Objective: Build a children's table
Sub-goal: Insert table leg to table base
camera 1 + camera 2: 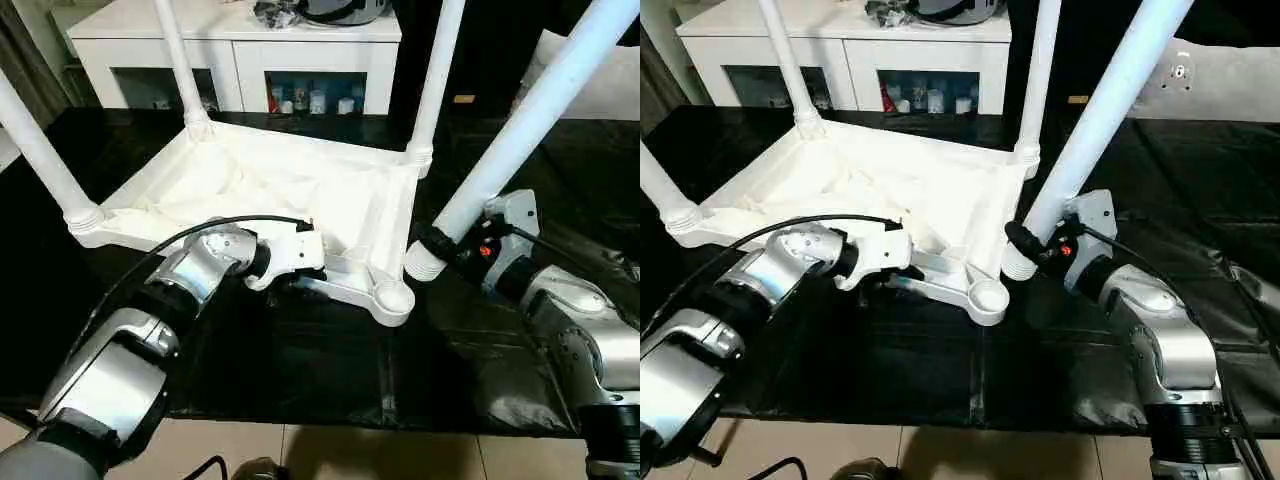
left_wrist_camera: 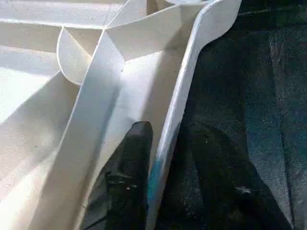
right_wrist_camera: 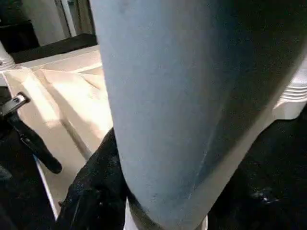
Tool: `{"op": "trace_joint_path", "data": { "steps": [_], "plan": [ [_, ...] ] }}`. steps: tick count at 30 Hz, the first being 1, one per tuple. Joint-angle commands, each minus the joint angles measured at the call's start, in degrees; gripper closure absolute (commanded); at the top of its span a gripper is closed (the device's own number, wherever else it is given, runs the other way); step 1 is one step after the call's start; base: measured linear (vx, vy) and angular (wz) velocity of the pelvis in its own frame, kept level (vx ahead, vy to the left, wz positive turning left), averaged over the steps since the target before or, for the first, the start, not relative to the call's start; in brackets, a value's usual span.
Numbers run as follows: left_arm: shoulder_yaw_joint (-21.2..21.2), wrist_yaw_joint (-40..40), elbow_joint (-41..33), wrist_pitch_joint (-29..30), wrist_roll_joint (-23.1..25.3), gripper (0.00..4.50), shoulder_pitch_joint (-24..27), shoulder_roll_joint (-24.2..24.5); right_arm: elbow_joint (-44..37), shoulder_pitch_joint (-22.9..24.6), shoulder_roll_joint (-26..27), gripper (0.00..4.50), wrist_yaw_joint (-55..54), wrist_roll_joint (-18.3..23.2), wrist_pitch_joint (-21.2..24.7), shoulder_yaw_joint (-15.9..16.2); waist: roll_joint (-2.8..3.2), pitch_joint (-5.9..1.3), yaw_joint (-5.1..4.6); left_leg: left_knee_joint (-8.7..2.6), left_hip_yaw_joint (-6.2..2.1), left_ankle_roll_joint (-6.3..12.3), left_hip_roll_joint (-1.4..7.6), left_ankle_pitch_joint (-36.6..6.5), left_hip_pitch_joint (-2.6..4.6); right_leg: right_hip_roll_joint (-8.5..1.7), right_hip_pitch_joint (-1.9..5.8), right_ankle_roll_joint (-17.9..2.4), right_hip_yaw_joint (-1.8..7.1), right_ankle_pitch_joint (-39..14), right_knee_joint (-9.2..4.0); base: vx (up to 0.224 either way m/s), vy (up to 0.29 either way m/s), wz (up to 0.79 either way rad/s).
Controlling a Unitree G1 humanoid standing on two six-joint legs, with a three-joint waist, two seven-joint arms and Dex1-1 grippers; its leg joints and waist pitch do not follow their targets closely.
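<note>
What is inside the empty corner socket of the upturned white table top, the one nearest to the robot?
The corner socket holds no leg; its round opening is bare. The fourth leg hangs beside it in the right gripper. The socket's bottom is too shadowed to see.

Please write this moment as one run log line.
table top: upside down, three legs in | empty socket: near corner | left gripper: straddling near rim | right gripper: holds fourth leg, beside socket

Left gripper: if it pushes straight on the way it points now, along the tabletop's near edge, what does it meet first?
Probably the empty corner socket. The left gripper straddles the upturned tabletop's rim wall, one finger inside, and that wall runs ahead into the rounded socket. Depth is unclear.
</note>
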Motion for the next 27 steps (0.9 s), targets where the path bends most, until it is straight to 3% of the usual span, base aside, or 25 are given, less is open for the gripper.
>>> {"op": "trace_joint_path", "data": {
  "steps": [1,5,10,11,14,17,19,20,23,26,27],
  "plan": [
    [-1.2,-1.0,1.0,-0.7,1.2,3.32,-0.7,-0.2,-2.1,0.0,-0.2,2.64,0.5,0.0,-0.8,0.4,-0.42,-3.96,0.16,-4.84,-1.68,1.95,4.74,-10.1,1.18,-6.23,2.21,-14.9,2.84,-1.1,-4.57,0.0,0.0,0.0],
    [-2.6,-2.4,2.8,-1.9,3.6,3.67,-1.6,0.2,-2.1,0.1,-0.5,2.64,0.9,-0.1,-0.8,0.5,-0.51,-3.94,0.18,-4.95,-1.68,2.03,4.77,-10.3,1.26,-6.22,2.15,-14.8,2.84,-1.5,-4.65,0.0,0.0,0.0],
    [-3.5,-5.2,4.7,-2.3,5.2,3.88,-2.2,0.7,-1.9,-0.4,-0.6,2.64,1.7,-0.2,-0.9,1.2,-0.73,-4.16,0.19,-4.7,-1.49,3.58,4.62,-6.7,1.08,-6.28,2.37,-15.2,2.75,2.8,-4.38,0.0,0.0,0.0],
    [-3.5,-5.2,4.8,-2.3,5.2,4.1,-2.2,0.7,-1.9,-0.4,-0.6,2.64,1.7,-0.2,-0.9,1.2,-0.76,-4.16,0.17,-4.68,-1.47,3.78,4.62,-6.4,1.05,-6.24,2.37,-15.3,2.72,3.3,-4.34,0.0,0.0,0.0],
    [-1.5,-10.4,3.2,-0.6,2.0,4.19,-2.1,0.6,-1.7,-1.0,-0.6,2.64,1.9,-0.1,-1.1,1.2,-0.56,-4.41,0.21,-4.62,-1.38,4.7,4.7,-4.3,1.11,-6.2,2.4,-16.0,2.58,6.5,-4.03,0.0,0.0,0.0],
    [1.1,-13.1,1.3,2.4,-1.5,4.43,-1.6,0.5,-1.2,-1.4,-0.7,2.64,2.4,-0.4,-1.7,1.4,-0.6,-4.65,0.29,-4.44,-1.21,5.55,4.68,-2.7,1.01,-6.09,2.51,-17.0,2.45,10.5,-3.5,0.0,0.0,0.0],
    [3.3,-10.4,1.3,5.4,-2.9,4.49,-1.4,-0.3,-0.9,-1.7,-0.5,2.64,2.4,-0.5,-1.9,1.4,-0.59,-4.91,0.32,-4.01,-1.09,7.12,4.57,-1.1,0.9,-6.04,2.39,-17.5,2.35,14.0,-3.11,0.0,0.0,0.0],
    [4.1,-8.3,1.2,7.0,-2.9,4.5,-1.2,-0.5,-0.8,-1.9,-0.4,2.64,2.3,-0.5,-2.1,1.5,-0.91,-4.87,0.36,-3.99,-0.98,7.7,4.66,-0.8,0.9,-5.98,2.25,-17.6,2.33,14.4,-3.15,0.0,0.0,0.0],
    [5.5,-4.3,-0.5,11.2,-2.4,4.5,0.7,-0.2,-0.4,-2.4,0.2,2.64,1.9,-0.3,-2.2,1.6,-0.92,-4.68,0.23,-4.0,-1.07,8.33,4.67,-1.4,0.61,-6.15,2.28,-17.5,2.25,12.4,-3.23,0.0,0.0,0.0],
    [6.5,-2.7,-5.7,17.8,-3.0,4.5,3.8,0.1,0.0,-2.6,0.6,2.64,2.0,-0.4,-2.2,2.2,-0.91,-4.47,-0.5,-4.21,-1.09,8.0,4.69,-2.7,0.58,-6.11,2.28,-17.3,2.26,9.0,-3.61,0.0,0.0,0.0],
    [7.0,-2.1,-9.0,21.3,-3.2,4.5,5.3,0.3,0.1,-2.8,0.9,2.64,2.0,-0.5,-2.2,2.5,-1.54,-4.22,-0.92,-4.35,-1.0,8.03,4.64,-3.0,0.47,-5.98,2.25,-17.3,2.27,7.7,-3.87,0.0,0.0,0.0]
  ]
}}
